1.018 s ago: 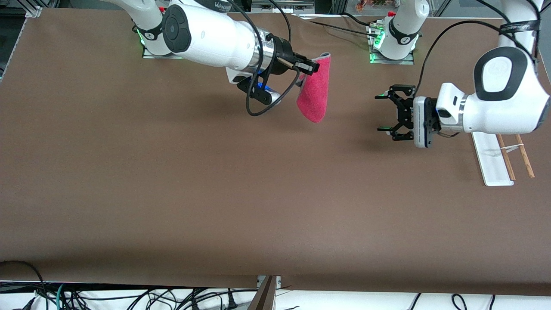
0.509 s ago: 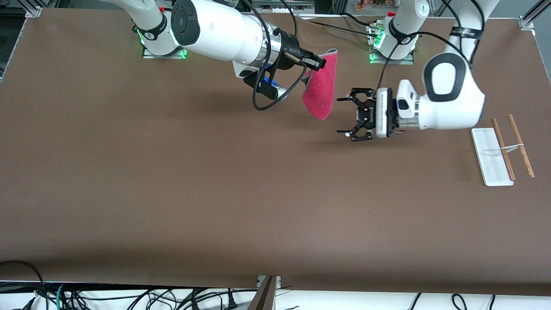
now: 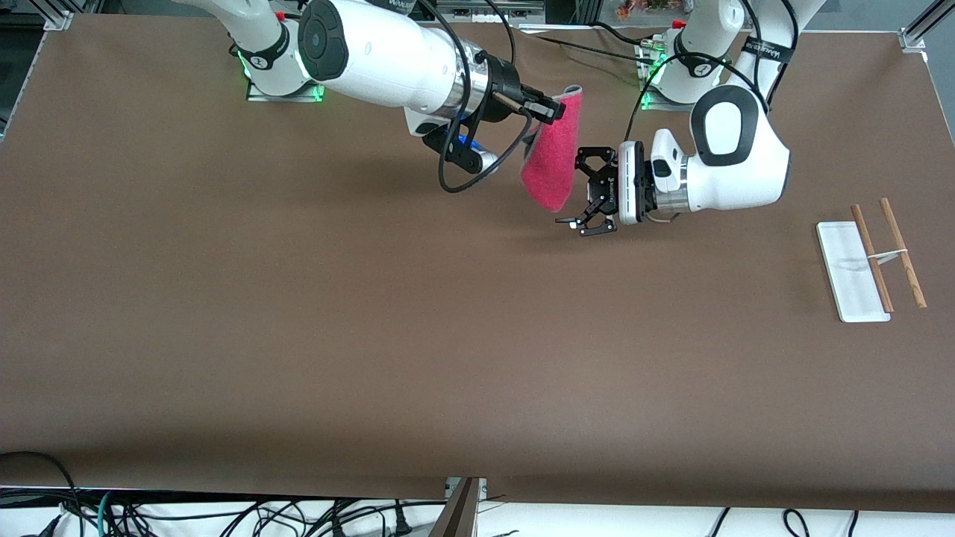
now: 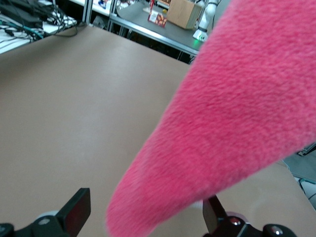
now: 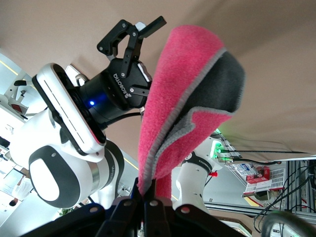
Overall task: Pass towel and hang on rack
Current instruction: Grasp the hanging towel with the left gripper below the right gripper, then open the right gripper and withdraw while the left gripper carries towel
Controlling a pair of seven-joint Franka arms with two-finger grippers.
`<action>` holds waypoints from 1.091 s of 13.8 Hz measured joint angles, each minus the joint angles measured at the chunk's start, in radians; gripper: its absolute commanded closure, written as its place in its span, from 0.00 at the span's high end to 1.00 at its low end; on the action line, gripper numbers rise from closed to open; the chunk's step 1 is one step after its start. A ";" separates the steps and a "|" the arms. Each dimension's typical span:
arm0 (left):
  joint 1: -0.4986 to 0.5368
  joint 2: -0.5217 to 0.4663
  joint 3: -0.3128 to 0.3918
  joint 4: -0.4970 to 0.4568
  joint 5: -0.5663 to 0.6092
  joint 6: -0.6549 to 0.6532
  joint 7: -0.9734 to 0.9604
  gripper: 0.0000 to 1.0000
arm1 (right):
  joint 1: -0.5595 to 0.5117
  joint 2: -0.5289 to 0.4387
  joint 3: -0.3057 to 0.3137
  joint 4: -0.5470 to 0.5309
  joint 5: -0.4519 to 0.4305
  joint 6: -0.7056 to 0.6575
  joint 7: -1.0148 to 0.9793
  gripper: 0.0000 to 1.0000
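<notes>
Seen from the front camera, where the towel (image 3: 550,165) serves as the landmark: pink-red cloth hanging in the air over the brown surface (image 3: 373,335), toward the robots' bases, pinched at its upper grey-trimmed corner by the right hand (image 3: 550,112), clenched on the cloth. Just beside the towel's lower part, toward the left arm's end, the left hand (image 3: 576,190), released and spread wide, with one fingertip (image 3: 567,222) just below the towel's lower tip and the other hidden by the cloth. No grip by it yet. Well apart from the towel, toward the left arm's end of the surface and nearer the front camera, the rack (image 3: 869,257): white base, two thin wooden rods, nothing draped on it.

From the left wrist camera: fuzzy pink towel (image 4: 232,123) filling much of the frame, its hanging tip reaching down between the two dark fingertips (image 4: 76,212), which stand apart on either side of it, not yet closing.

From the right wrist camera: towel (image 5: 182,98) rising from the right hand (image 5: 145,197), fingers pressed together on its bunched corner; beside the cloth, the left hand (image 5: 136,32) with fingers spread.

Judged progress: lifted and presented, handover about to happen. Left to do: closing the left hand on the cloth, release by the right, carrying to the rack, draping over the rods.
</notes>
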 measured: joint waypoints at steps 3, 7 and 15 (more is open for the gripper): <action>0.000 -0.005 -0.018 -0.017 -0.083 0.005 0.089 0.00 | 0.000 0.002 0.000 0.000 0.000 0.001 0.000 0.00; 0.003 -0.009 -0.018 -0.024 -0.094 0.007 0.114 0.00 | 0.001 0.002 0.000 0.000 0.000 0.004 0.009 0.15; 0.011 -0.010 -0.009 -0.025 -0.092 0.012 0.118 0.00 | -0.001 0.002 -0.006 0.000 0.000 0.018 0.017 1.00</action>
